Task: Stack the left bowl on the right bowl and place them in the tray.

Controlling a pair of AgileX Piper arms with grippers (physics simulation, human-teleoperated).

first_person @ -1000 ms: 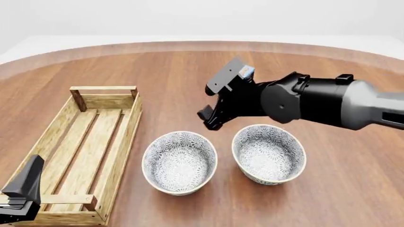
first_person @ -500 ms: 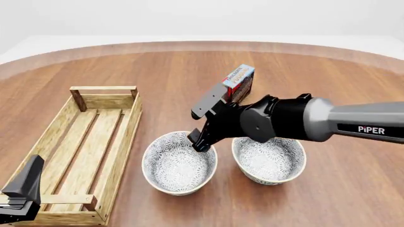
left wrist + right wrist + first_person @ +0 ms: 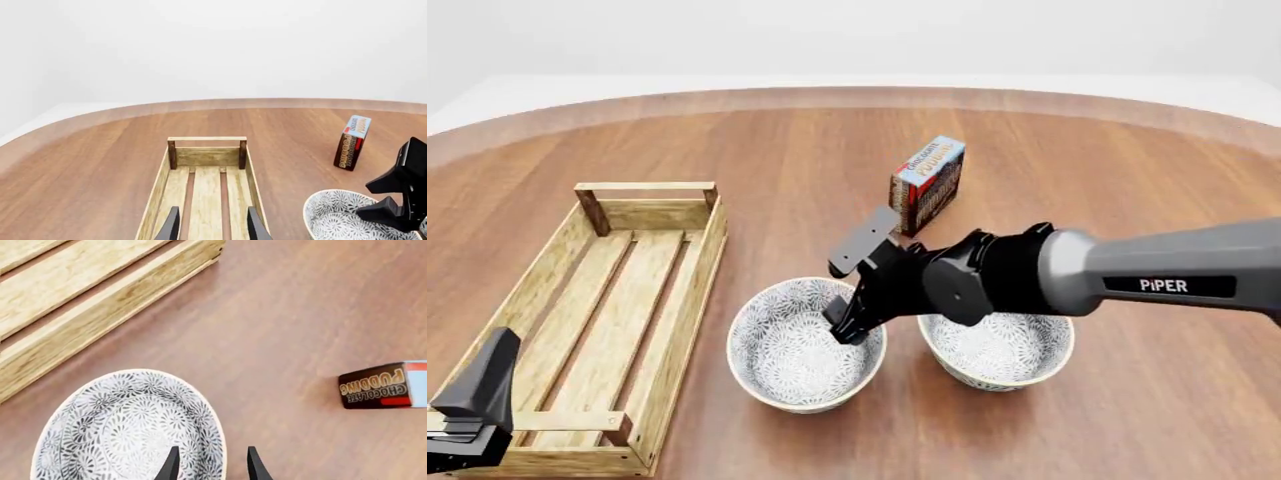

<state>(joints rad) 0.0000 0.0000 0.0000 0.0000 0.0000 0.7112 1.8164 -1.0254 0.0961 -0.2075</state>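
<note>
The left bowl [image 3: 794,350], white with a grey flower pattern, stands beside the tray [image 3: 687,290], a long light-wood slatted crate. The right bowl [image 3: 1008,355] has the same pattern and is partly hidden by my right arm. My right gripper [image 3: 851,322] is open and low over the left bowl's right rim. In the right wrist view its fingers [image 3: 172,465] straddle the rim of that bowl [image 3: 120,430]. My left gripper [image 3: 470,410] is open and empty over the tray's near end [image 3: 207,185].
A small upright chocolate pudding box [image 3: 929,183] stands behind the bowls; it also shows in the right wrist view [image 3: 383,385] and the left wrist view [image 3: 351,142]. The tray's side wall [image 3: 100,310] lies close to the left bowl. The round table's edge curves at the back.
My right gripper has moved left and down, from above the gap between the bowls to the left bowl's right rim, uncovering the pudding box. The left arm has not moved.
</note>
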